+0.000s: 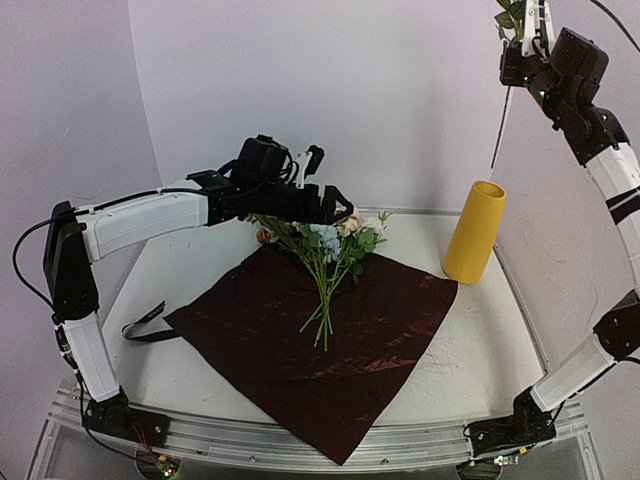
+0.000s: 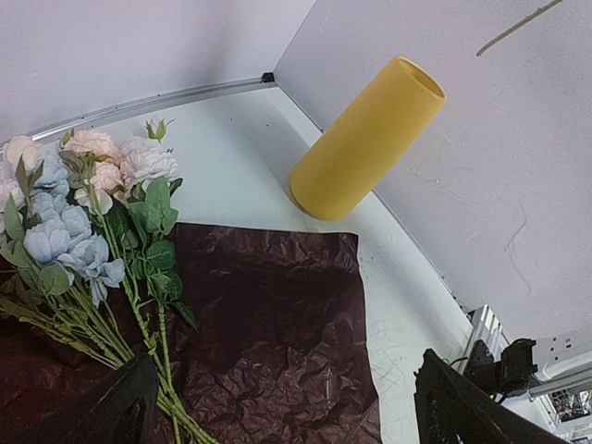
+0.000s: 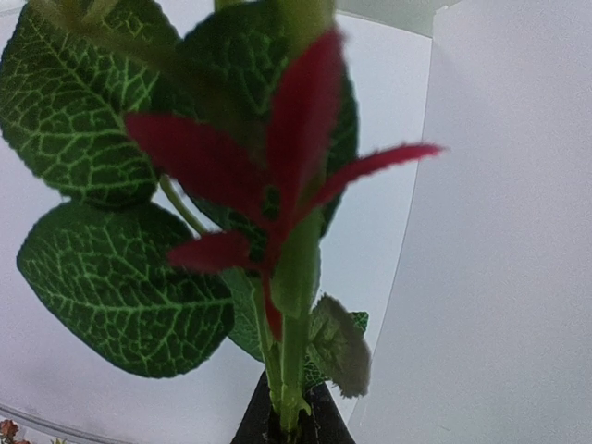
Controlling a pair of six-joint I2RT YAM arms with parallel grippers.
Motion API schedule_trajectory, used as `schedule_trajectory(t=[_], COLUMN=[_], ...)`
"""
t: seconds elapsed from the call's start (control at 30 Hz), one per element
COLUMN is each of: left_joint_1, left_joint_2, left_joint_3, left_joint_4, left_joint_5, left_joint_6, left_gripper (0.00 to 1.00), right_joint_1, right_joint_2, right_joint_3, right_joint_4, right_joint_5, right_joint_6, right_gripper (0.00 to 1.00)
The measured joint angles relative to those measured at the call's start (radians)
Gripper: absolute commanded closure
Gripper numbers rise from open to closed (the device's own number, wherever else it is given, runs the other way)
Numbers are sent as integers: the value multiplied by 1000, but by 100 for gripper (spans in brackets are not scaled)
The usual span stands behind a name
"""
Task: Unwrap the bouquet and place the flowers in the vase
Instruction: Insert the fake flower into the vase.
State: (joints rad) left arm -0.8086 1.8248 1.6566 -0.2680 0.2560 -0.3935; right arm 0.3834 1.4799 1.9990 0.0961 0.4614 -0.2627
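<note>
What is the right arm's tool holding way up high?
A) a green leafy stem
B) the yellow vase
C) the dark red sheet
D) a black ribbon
A: the right tool is shut on a leafy stem, while the vase stands down below and the sheet lies flat.

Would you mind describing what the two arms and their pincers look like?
The left arm and right arm both have white tubular links joined by black joints. A black cable loops beside the left arm's shoulder, and the right arm's white link carries black bands. The left pincer has black fingers; the right pincer also shows black.
</note>
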Motion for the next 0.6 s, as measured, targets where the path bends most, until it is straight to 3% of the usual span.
schedule_trajectory(t=[0.6], left_joint_1=[0], left_joint_2=[3], left_joint_3=[13], left_joint_4=[7], left_joint_5=[7], left_joint_6=[1], left_gripper=[3], right_joint_1=[-114], right_joint_2=[-14], right_joint_3=[-218], right_joint_4=[82], right_joint_5=[15], right_joint_6=[73], right_gripper=[100])
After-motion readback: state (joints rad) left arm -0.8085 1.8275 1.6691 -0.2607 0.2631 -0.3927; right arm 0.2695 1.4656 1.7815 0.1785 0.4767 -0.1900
